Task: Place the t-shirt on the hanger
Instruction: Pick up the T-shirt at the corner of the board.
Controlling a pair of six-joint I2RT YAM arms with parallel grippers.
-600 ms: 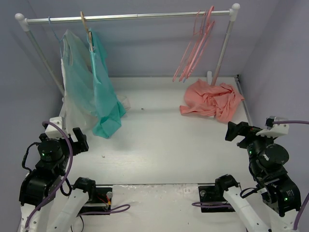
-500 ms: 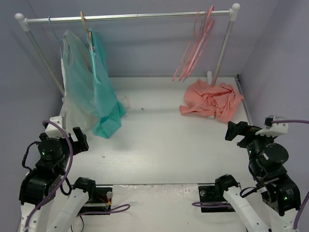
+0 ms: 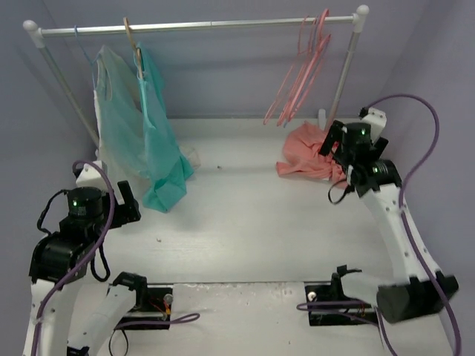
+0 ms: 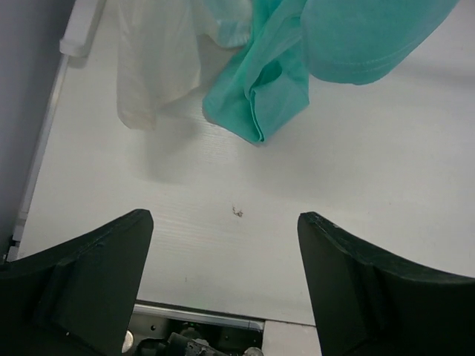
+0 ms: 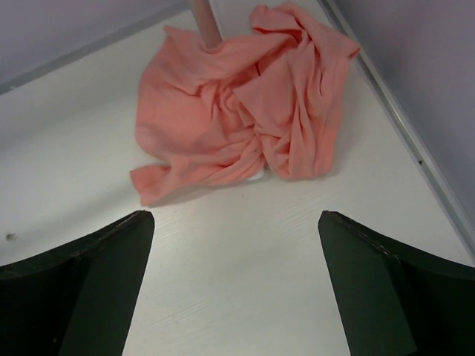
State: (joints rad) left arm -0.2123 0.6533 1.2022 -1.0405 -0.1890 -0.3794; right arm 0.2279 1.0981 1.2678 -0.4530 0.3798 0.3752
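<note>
Over the 2 o'clock corner of the white tabletop (image 3: 245,215), the right arm (image 3: 390,208) stretches forward from its base at 5 o'clock. The right jaws are spread wide and hold nothing. In the wrist view their dark fingers (image 5: 78,285) sit at the two lower corners, with bare tabletop between them. The salmon-pink soft fabric t-shirt (image 5: 237,119) lies crumpled in a heap just ahead of them at 12 o'clock, apart from both fingers. It is bunched at the foot of the rack's right post (image 3: 343,70) and close to the tabletop's right edge.

At 8 o'clock the left arm (image 3: 70,237) is folded upright near its base. The left jaws are also spread, empty and clear of the surface, and their fingers (image 4: 82,285) frame a small speck on the tabletop.

Beyond them, at 10 o'clock, a teal fabric garment (image 3: 159,148) and a pale mint-white garment (image 3: 111,119) hang from the silver metal rail (image 3: 208,26), their hems reaching down to the tabletop. A bunch of thin pink plastic hangers (image 3: 300,74) hangs from the same rail at 1 o'clock, above the t-shirt. I cannot pick out a thicker hanger among them.
</note>
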